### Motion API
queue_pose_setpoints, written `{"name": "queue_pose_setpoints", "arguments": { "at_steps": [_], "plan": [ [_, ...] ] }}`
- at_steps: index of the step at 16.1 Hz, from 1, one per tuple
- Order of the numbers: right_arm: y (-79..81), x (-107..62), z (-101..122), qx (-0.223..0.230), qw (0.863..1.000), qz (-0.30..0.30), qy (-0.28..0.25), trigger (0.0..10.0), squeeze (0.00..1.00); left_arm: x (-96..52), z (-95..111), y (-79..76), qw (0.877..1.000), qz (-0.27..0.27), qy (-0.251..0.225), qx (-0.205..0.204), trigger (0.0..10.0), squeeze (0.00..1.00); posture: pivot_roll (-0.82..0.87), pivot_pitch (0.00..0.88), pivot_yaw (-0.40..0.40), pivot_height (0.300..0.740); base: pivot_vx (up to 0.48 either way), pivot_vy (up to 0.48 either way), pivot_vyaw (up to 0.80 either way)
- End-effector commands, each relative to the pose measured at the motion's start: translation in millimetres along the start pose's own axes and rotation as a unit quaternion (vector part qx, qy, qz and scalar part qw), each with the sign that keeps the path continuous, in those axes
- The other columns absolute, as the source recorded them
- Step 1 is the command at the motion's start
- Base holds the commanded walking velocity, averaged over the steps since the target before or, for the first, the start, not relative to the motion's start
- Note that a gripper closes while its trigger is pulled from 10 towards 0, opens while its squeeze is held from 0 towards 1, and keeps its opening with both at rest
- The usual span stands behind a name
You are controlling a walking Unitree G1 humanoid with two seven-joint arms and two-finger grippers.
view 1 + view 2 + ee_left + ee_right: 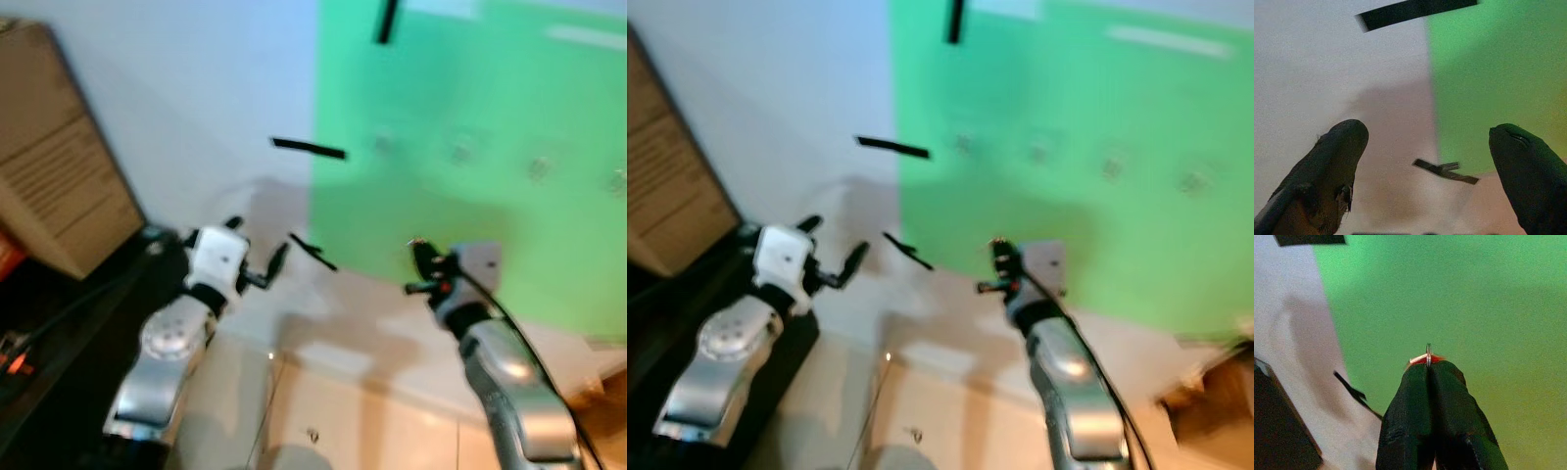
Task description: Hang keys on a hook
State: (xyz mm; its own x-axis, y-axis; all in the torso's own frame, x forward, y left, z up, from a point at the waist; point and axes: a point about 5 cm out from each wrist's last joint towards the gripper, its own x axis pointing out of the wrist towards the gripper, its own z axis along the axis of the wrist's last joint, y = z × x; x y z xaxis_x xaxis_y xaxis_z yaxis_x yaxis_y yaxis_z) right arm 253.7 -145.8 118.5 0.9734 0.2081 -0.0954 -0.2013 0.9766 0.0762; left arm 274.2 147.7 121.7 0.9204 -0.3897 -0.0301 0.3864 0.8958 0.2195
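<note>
Right wrist view shows the right gripper [1428, 369] with its two black fingers pressed together, pinching a thin silver key ring with a red tag [1427, 356] that pokes out just past the fingertips, in front of a bright green sheet on the wall [1464, 298]. In the head views, that gripper [421, 262] is raised near the sheet's lower edge, with small blurred hooks [538, 168] in a row higher up and to the right. The left gripper [1430, 142] is lifted with its fingers spread wide apart, holding nothing, facing the white wall [186, 108] and strips of black tape [308, 148]. A brown cardboard box [54, 157] stands at far left.
</note>
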Motion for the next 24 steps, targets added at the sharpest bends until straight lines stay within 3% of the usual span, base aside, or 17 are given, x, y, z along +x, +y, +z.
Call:
{"name": "queue_pose_setpoints", "arguments": {
  "at_steps": [1, 9, 16, 19, 24],
  "plan": [
    [9.1, 3.5, 7.3, 0.007, 0.999, 0.027, -0.017, 10.0, 0.0, -5.0, 2.0, 7.1, 1.0, 0.01, -0.003, 0.012, 10.0, 0.08, 0.03, 0.0, -0.013, 0.74, 0.27, 0.0, 0.0],
    [29.0, 17.2, 27.4, 0.021, 0.993, 0.108, -0.047, 10.0, 0.0, -3.5, 13.1, 10.0, 0.998, -0.044, -0.018, 0.042, 10.0, 0.06, 0.04, 0.0, -0.017, 0.74, 0.065, 0.0, 0.0],
    [48.7, 53.6, 52.4, 0.042, 0.986, 0.148, -0.063, 10.0, 0.0, -4.1, 25.7, 6.7, 0.991, -0.126, -0.036, 0.035, 10.0, 0.07, 0.04, 0.0, -0.015, 0.74, 0.0, 0.0, 0.0],
    [46.9, 69.4, 50.3, 0.052, 0.992, 0.118, -0.018, 10.0, 0.0, -8.4, 29.3, 1.4, 0.985, -0.163, -0.042, 0.024, 10.0, 0.07, 0.05, 0.0, -0.018, 0.74, 0.0, 0.0, 0.0],
    [35.4, 80.5, 69.3, 0.125, 0.988, 0.081, -0.051, 10.0, 0.0, -10.8, 28.9, 1.6, 0.984, -0.171, -0.038, 0.019, 10.0, 0.07, 0.05, 0.0, -0.023, 0.74, 0.0, 0.0, 0.0]
  ]
}}
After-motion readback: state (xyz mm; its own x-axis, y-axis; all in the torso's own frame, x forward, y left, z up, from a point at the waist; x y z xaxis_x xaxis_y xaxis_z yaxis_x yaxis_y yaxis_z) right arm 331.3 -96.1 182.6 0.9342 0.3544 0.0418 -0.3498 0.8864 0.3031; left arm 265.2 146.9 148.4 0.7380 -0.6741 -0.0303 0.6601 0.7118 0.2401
